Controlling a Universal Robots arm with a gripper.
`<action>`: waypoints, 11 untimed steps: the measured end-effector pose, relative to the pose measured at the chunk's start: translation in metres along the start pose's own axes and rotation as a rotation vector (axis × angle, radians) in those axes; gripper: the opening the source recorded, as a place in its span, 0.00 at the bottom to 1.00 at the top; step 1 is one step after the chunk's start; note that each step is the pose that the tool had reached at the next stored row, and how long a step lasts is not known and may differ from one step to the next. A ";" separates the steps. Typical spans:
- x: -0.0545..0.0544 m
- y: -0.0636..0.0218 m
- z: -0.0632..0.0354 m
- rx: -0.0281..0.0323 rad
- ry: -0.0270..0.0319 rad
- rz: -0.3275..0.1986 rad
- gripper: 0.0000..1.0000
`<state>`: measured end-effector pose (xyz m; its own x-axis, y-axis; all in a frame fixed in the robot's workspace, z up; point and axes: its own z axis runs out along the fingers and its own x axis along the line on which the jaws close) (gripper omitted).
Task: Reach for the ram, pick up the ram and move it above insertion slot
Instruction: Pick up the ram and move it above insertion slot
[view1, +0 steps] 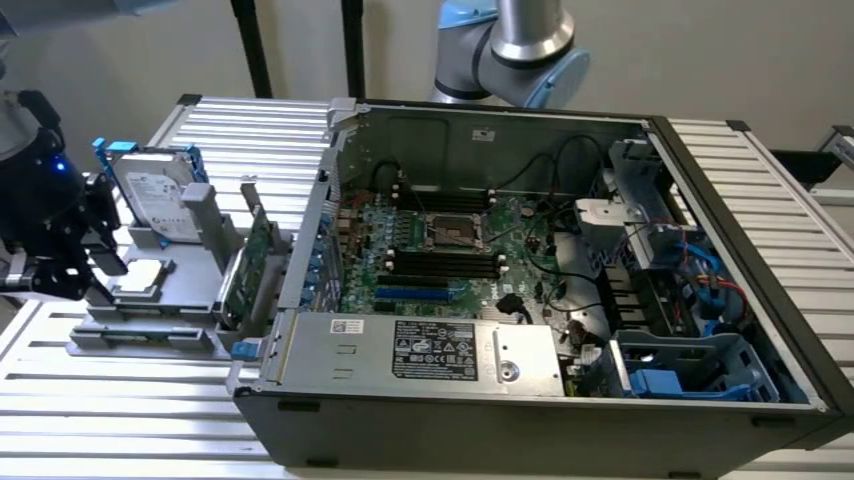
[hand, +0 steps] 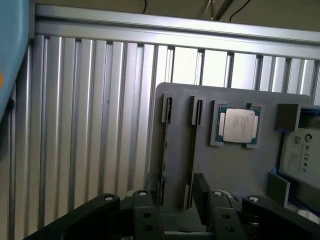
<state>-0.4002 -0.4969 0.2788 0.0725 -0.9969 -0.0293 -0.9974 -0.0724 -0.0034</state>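
Gripper (hand: 175, 202): fingers apart, nothing between them, poised over the slotted end of the gray holder (hand: 240, 172).
Ram (hand: 192, 155): probably the thin strip standing edge-on in a holder slot, though I can't be sure.
Handling: I'd judge it light, stiff and brittle. Best pinched across its flat faces near mid-length, clear of the contacts.
Neighbours: processor (hand: 239, 125) just beside the slots, hard drive (hand: 300, 155) beyond.
Wrist view: shows the slots from above.
Exterior view: shows the gripper (view1: 67, 270) well apart from the open computer case (view1: 534, 410) and its motherboard (view1: 441, 260).
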 end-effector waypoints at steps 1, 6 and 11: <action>0.000 0.0000 0.0019 0.0001 0.0000 0.000 0.42; 0.000 0.0001 0.0110 0.0002 0.0000 0.001 0.42; 0.001 0.0001 0.0201 0.0003 0.0000 0.005 0.42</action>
<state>-0.4002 -0.4968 0.2587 0.0674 -0.9973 -0.0293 -0.9977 -0.0673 -0.0035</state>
